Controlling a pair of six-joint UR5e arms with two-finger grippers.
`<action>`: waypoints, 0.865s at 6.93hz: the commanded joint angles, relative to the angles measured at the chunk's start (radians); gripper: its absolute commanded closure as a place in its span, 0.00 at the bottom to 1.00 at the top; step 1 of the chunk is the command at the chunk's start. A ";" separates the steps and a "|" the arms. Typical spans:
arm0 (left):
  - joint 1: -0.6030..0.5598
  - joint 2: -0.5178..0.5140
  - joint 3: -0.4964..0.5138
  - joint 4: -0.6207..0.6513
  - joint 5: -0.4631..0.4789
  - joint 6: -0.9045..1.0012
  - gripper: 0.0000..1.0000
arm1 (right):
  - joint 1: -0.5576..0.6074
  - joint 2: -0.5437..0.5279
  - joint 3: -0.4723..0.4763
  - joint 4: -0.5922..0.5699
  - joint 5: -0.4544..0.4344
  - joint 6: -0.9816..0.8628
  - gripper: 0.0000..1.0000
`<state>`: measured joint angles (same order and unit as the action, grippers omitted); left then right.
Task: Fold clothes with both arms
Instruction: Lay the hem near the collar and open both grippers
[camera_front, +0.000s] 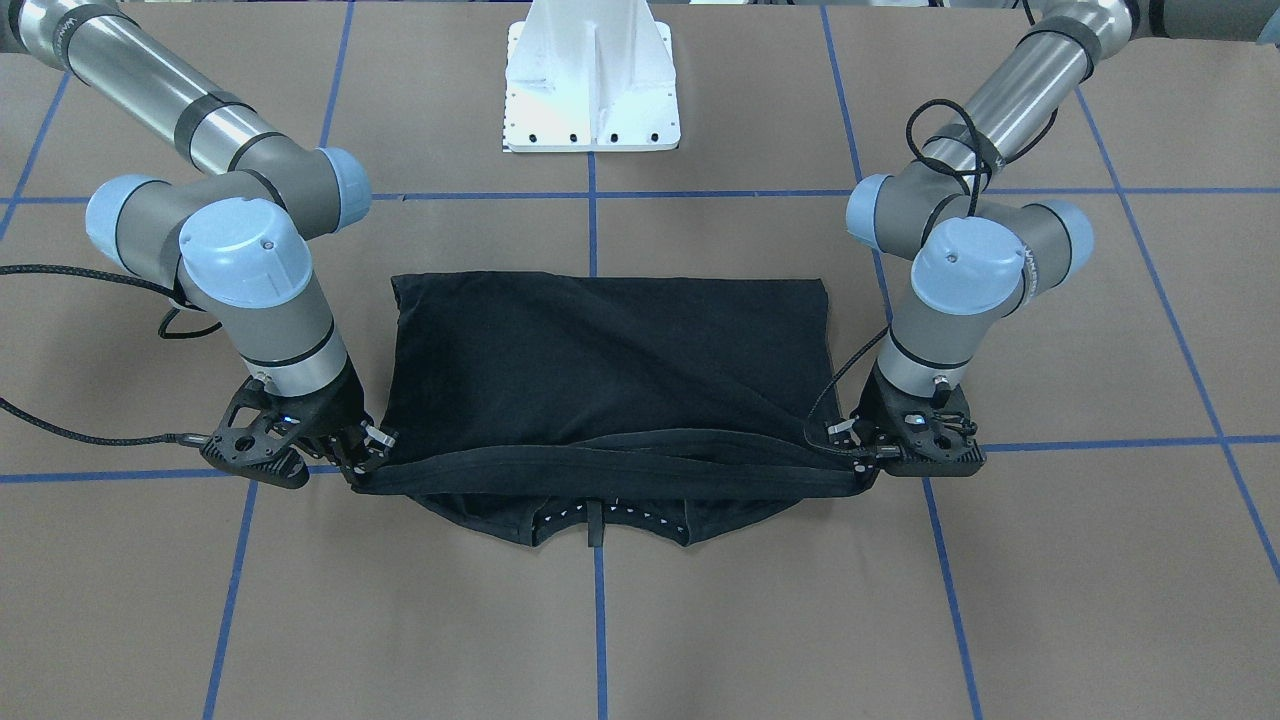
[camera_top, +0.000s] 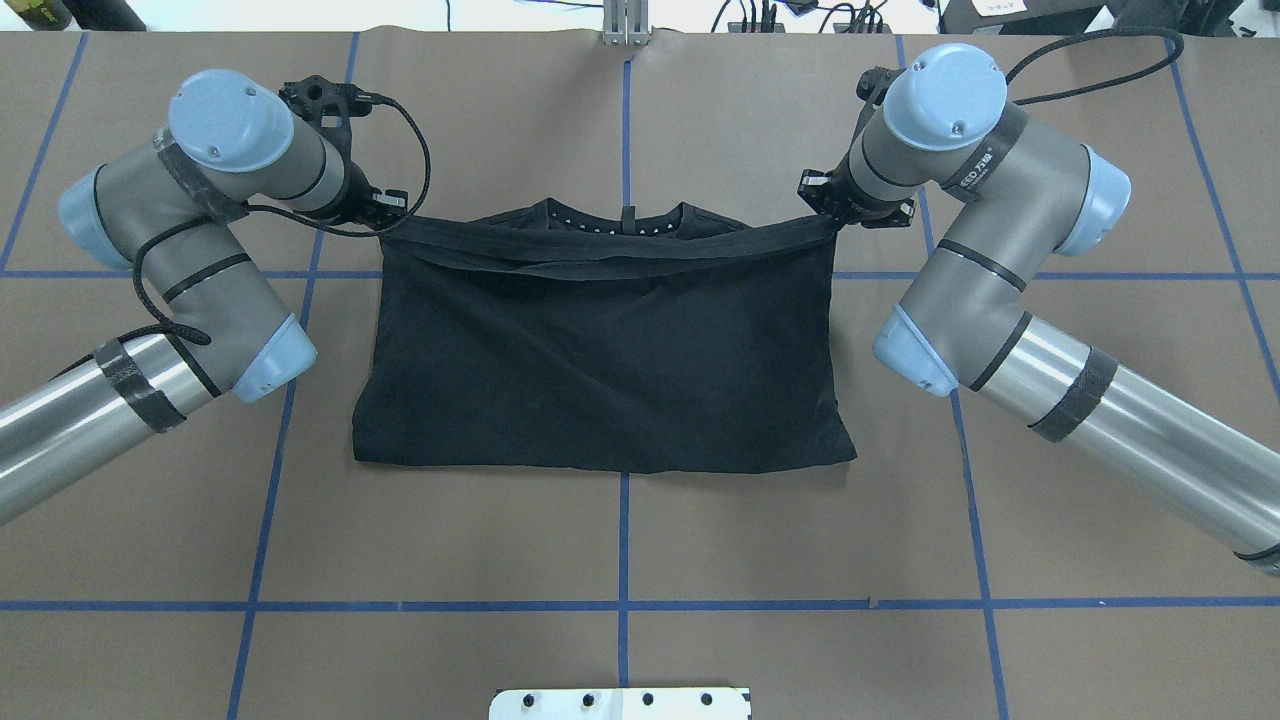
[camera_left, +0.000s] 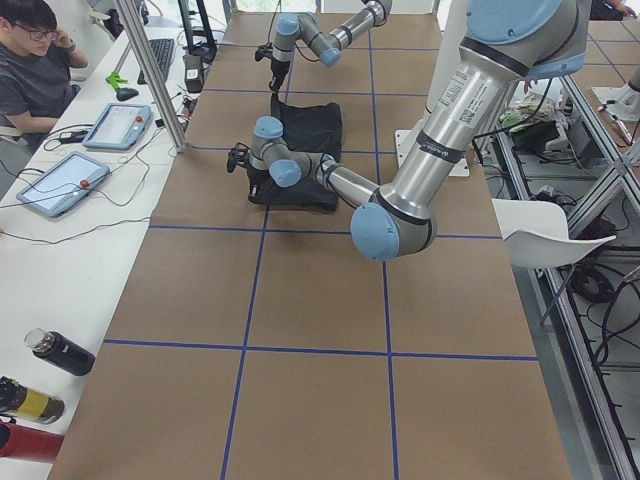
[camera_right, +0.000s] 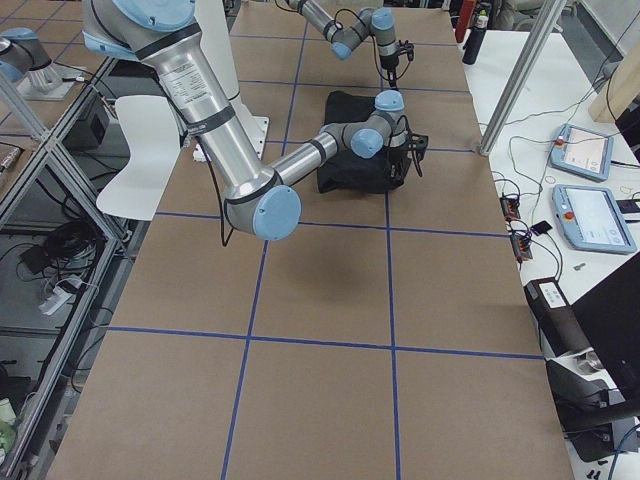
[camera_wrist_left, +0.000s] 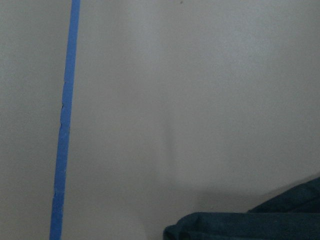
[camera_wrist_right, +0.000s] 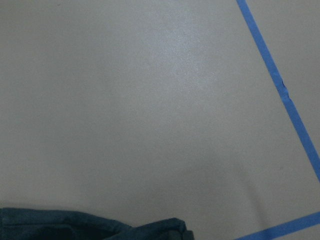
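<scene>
You get only a dark corner of the T-shirt (camera_wrist_left: 260, 225) at each wrist view's bottom edge; the front view's top edge cuts off the white pedestal (camera_front: 590, 90).

Your left arm (camera_top: 215, 260) and right arm (camera_top: 1000, 270) bend in from either side of the T-shirt (camera_top: 600, 360); the left gripper (camera_top: 388, 220) is clamped on one corner at its collar end; the right gripper (camera_top: 824, 212) grips the opposite corner; both wrists point downward.

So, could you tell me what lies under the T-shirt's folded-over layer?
Only the collar pokes out, between the left gripper and right gripper; the T-shirt covers everything else beneath.
</scene>
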<state>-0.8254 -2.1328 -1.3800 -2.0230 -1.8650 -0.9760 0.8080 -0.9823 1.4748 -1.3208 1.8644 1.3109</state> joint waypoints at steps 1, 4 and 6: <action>-0.011 0.001 -0.002 0.000 -0.003 0.002 1.00 | 0.007 -0.004 0.002 0.000 0.002 -0.001 1.00; -0.012 0.013 -0.007 -0.060 -0.003 0.007 0.00 | -0.009 -0.004 -0.002 -0.003 -0.022 -0.022 0.01; -0.015 0.040 -0.040 -0.083 -0.011 0.008 0.00 | 0.002 -0.004 0.007 -0.003 -0.016 -0.089 0.00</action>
<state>-0.8380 -2.1076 -1.3956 -2.0924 -1.8709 -0.9688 0.8045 -0.9873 1.4758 -1.3236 1.8464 1.2612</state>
